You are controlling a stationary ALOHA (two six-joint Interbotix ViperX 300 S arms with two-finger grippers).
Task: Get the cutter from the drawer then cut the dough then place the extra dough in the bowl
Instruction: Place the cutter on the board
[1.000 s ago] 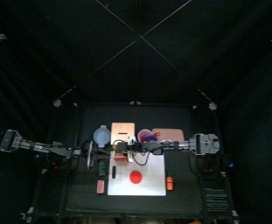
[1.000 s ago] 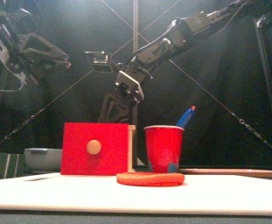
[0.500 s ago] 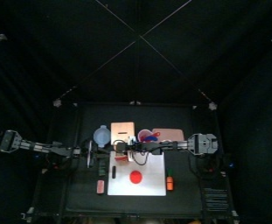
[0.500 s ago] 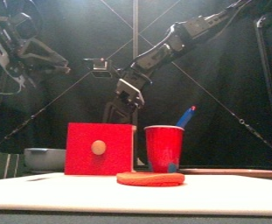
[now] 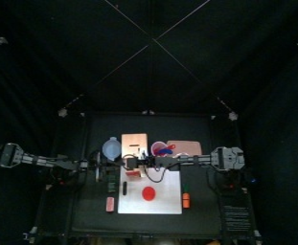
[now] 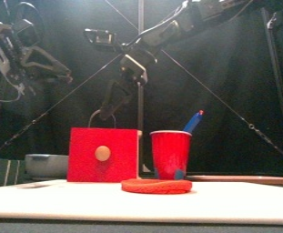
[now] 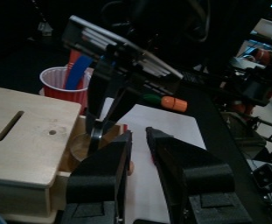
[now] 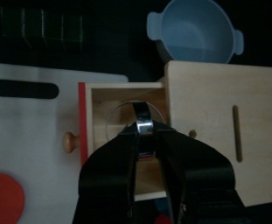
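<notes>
The dough disc [image 6: 156, 186], drawer front [image 6: 104, 155] and cup [image 6: 172, 153] are red, the knife [image 6: 195, 119] blue, the board [image 5: 166, 205] white, the bowl [image 5: 110, 148] blue-grey, the box [image 8: 219, 87] pale wood, the cutter [image 8: 142, 118] silvery.

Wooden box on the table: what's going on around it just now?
The right gripper is shut on the metal cutter, holding it above the wooden box's open drawer. The left gripper hangs open beside the box. The red dough lies uncut on the white board, and the blue-grey bowl is empty.
</notes>
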